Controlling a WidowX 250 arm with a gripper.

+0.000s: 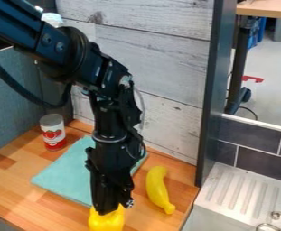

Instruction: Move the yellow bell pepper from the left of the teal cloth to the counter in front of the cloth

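The black gripper hangs pointing down at the lower middle of the view, near the counter's front edge. Right at its tip is a yellow object, whose top is partly covered by the gripper; whether it is gripped cannot be told. Behind the arm a teal cloth lies flat on the wooden counter. To the gripper's right, a yellow banana rests on the wood. A red and white can stands upright at the left, beyond the cloth's left corner.
A pale plank wall rises behind the counter. A dark upright post stands at the counter's right end. Past it are a ridged white drainboard and a metal fixture at the lower right corner. A blue-grey panel borders the left side.
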